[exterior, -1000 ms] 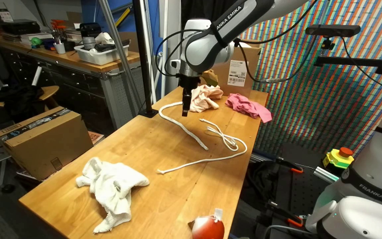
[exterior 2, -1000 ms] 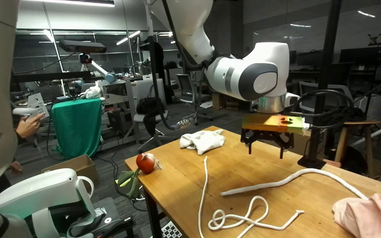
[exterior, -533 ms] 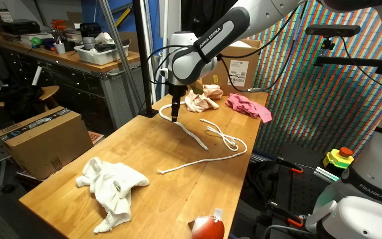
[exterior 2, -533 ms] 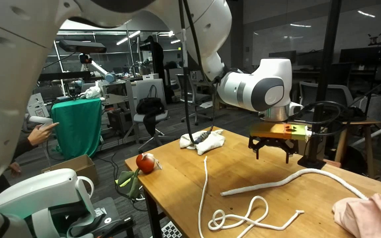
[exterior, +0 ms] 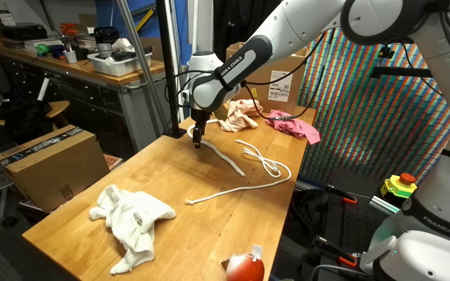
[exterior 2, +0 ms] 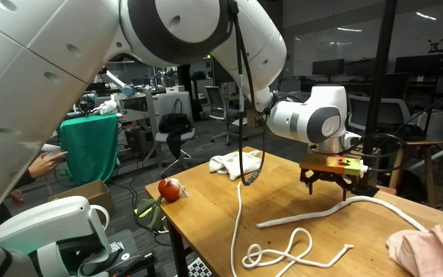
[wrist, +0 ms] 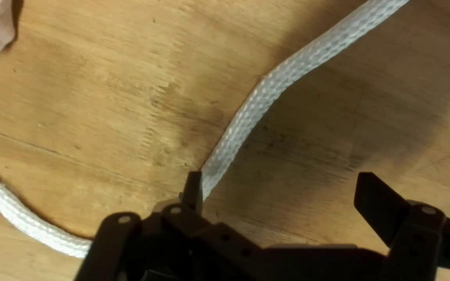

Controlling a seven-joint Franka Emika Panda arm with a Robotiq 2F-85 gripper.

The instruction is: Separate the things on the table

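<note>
Two cords [exterior: 244, 189] are lying apart.
Peach cloth [exterior: 240, 116], upper centre, is apparently touching thicker cord [wrist: 257, 105], separation likely pending; gripper [wrist: 280, 178] is standing wide.

Three cloths [exterior: 129, 228], two white cords [wrist: 264, 95], one red-orange round object [exterior: 246, 269], one wooden table [exterior: 193, 234]

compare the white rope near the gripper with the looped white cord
The braided white rope is thicker than the looped white cord. The rope sweeps in an open curve; the cord crosses over itself. Both are white and lie on the wooden table.
</note>
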